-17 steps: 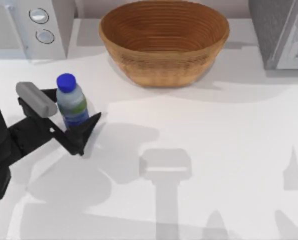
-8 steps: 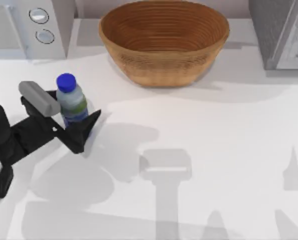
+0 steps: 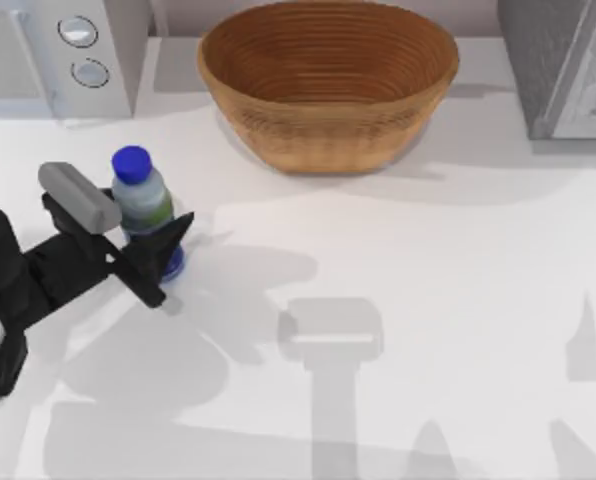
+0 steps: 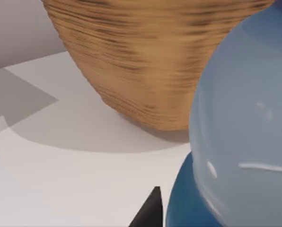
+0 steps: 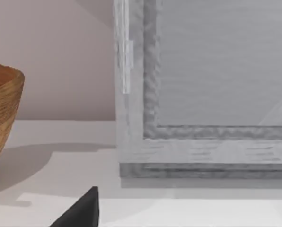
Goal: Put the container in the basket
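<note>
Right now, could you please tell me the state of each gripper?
Left gripper: closed on the container, which stands on the table left of the basket.
Right gripper: cannot be told.

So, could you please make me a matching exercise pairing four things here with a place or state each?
Things:
1. bottle
2. basket
3. white appliance
4. left gripper

Places or states:
A. far middle of the table, nothing inside
B. far left corner
C. upright on the table's left
D. closed around the bottle's lower half

Pairs: 1-C, 2-A, 3-B, 4-D
</note>
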### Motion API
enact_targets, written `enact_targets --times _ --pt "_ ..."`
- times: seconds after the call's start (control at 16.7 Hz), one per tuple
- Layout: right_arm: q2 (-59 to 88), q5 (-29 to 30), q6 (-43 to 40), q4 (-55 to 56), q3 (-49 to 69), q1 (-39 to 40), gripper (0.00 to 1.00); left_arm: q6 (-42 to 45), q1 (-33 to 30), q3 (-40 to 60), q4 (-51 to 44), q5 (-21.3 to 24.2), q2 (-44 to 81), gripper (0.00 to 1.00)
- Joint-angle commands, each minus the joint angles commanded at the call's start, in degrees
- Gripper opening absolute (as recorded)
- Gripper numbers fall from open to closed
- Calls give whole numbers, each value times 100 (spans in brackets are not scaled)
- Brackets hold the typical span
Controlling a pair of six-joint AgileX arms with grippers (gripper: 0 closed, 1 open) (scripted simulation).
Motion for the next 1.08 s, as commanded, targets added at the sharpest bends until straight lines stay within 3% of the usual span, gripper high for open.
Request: enact_targets --times 0.12,0.72,1.08 --pt "0 0 0 0 0 0 100 0 0 0 0 0 0 0" --pt "0 0 0 0 0 0 100 51 86 -71 -79 52 -78 0" --pt "0 0 0 0 0 0 100 496 1142 -523 -1469 915 -1547 0"
